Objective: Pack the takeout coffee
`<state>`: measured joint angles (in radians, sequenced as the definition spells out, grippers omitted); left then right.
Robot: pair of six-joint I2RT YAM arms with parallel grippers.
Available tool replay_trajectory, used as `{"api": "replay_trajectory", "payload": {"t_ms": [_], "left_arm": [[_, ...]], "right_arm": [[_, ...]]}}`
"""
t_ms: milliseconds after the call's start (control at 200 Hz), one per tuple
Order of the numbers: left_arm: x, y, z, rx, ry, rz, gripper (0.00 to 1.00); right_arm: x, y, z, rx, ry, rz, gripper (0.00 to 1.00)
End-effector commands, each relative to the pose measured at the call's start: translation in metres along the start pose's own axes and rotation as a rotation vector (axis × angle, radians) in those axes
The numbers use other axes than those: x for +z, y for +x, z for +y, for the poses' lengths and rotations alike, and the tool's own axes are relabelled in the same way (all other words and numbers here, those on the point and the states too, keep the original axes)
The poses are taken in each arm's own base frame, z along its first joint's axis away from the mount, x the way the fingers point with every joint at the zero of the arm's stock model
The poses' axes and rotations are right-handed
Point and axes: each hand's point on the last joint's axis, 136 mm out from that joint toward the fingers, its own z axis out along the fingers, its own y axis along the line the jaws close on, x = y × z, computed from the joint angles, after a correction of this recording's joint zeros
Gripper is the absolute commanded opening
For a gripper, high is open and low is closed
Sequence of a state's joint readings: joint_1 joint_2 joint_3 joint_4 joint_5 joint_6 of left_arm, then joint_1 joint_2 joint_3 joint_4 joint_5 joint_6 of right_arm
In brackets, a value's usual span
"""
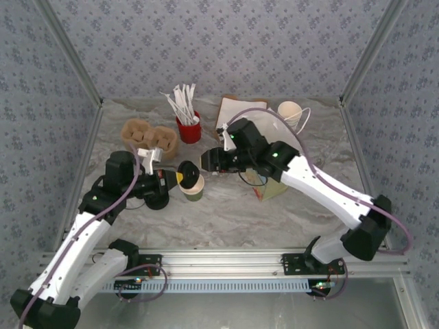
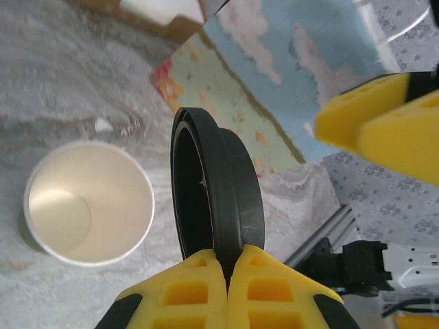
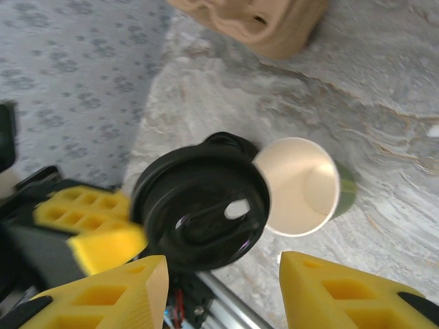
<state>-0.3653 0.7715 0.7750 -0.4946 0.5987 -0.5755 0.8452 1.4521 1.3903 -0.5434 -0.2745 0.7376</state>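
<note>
The takeout coffee's olive-green paper cup (image 1: 193, 190) stands lidless on the table, its cream inside showing (image 2: 89, 202) (image 3: 302, 185). Its black round lid (image 1: 186, 170) (image 2: 216, 192) (image 3: 202, 202) hangs on edge just above and beside the cup's rim. My left gripper (image 1: 180, 177) (image 2: 230, 264) is shut on the lid's edge. My right gripper (image 1: 206, 162) (image 3: 223, 267) faces the lid from the other side, jaws half open, neither finger touching it. The paper bag (image 1: 267, 188) (image 2: 274, 89) stands upright under the right arm.
A brown cup carrier (image 1: 149, 137) (image 3: 267, 24) sits at the back left, with a red holder of white sticks (image 1: 188, 127) next to it. A white cup (image 1: 290, 112) and a flat white sheet (image 1: 236, 110) lie at the back right. Patterned walls enclose the table.
</note>
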Motion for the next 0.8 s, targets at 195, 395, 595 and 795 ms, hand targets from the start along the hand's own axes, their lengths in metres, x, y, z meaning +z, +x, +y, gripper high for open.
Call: {"api": "replay_trajectory", "payload": {"t_ms": [195, 395, 595, 795], "left_arm": [[0.015, 0.016, 0.020, -0.196, 0.084, 0.067, 0.00], [0.016, 0.013, 0.027, -0.227, 0.095, 0.051, 0.00], [0.017, 0.010, 0.034, -0.248, 0.110, 0.035, 0.00], [0.018, 0.010, 0.038, -0.252, 0.112, 0.037, 0.00]], "right_arm": [[0.043, 0.004, -0.021, 0.098, 0.042, 0.037, 0.50], [0.062, 0.010, -0.024, 0.105, 0.052, 0.065, 0.50], [0.067, 0.009, -0.042, 0.101, 0.116, 0.056, 0.51], [0.056, 0.002, -0.073, 0.068, 0.298, 0.011, 0.53]]}}
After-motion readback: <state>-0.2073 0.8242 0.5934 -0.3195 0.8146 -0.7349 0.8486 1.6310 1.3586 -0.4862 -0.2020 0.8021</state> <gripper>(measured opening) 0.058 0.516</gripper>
